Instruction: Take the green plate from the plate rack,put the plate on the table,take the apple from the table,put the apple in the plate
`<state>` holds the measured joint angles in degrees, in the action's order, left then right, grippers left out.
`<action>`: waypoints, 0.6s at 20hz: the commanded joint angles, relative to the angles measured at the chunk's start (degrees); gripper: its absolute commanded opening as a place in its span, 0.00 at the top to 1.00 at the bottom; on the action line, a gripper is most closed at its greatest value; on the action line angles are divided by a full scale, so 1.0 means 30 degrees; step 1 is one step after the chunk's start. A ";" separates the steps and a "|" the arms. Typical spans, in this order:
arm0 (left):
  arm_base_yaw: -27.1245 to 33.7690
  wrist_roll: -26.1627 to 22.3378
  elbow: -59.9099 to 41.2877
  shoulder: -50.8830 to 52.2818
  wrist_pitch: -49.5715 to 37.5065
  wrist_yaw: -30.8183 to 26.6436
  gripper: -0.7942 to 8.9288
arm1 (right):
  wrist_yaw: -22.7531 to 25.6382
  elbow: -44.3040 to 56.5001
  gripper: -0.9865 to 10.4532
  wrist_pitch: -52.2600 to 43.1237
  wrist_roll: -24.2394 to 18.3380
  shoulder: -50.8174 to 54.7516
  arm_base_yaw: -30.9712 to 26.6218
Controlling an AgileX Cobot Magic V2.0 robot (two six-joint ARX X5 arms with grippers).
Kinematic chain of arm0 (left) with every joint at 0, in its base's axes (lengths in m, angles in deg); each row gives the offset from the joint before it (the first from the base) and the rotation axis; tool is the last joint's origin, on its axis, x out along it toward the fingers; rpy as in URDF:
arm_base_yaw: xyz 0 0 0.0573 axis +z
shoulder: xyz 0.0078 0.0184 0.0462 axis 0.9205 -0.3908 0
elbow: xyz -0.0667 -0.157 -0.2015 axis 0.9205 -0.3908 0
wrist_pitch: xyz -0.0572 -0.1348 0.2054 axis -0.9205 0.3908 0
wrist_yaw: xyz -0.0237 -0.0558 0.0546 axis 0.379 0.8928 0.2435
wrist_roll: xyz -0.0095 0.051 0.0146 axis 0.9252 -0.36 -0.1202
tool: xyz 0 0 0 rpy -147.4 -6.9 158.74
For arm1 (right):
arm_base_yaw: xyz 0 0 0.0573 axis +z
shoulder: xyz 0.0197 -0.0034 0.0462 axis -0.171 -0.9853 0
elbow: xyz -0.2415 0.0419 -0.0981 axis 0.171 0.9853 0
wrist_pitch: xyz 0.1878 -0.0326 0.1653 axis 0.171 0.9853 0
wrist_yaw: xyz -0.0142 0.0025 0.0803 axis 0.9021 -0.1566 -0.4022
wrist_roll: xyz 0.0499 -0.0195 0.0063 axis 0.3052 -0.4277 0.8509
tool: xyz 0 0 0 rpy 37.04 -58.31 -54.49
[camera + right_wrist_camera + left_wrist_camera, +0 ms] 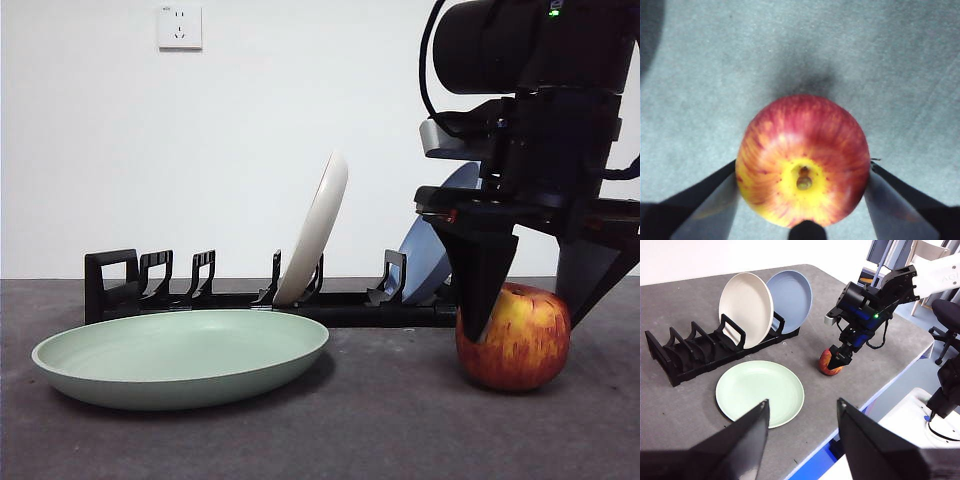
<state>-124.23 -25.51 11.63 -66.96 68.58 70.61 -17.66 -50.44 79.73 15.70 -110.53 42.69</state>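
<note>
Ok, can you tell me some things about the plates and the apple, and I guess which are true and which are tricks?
1. The green plate lies flat on the table. True.
2. The apple sits in the green plate. False: it is on the table, apart from the plate.
3. The right gripper has a jaw on each side of the apple. True.
4. The plate rack holds three plates. False: only the white plate and the blue plate stand in it.
5. The left gripper holds the white plate. False: it holds nothing.
</note>
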 commanded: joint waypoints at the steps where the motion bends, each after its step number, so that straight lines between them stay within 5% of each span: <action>1: -0.0051 0.0168 -0.0058 0.0102 -0.0080 -0.0029 0.68 | 0.0372 0.0153 0.92 0.0146 0.0168 0.0073 -0.0058; 5: -0.0051 0.0175 -0.0058 0.0095 -0.0080 -0.0430 0.68 | -0.0721 -0.0933 0.92 0.1515 0.0058 0.1239 -0.0058; 9: -0.0073 0.0328 -0.0058 0.0080 -0.0087 -0.0423 0.68 | -0.4692 -0.2725 0.92 0.1260 0.0073 0.3235 0.0000; 12: -0.0073 0.0459 -0.0058 0.0080 -0.0087 -0.0423 0.68 | -0.5697 -0.4692 0.92 0.1020 0.0073 0.3439 0.0911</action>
<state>-124.25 -24.59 11.63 -66.98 68.58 69.54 -34.20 -64.27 83.16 15.70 -99.88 45.20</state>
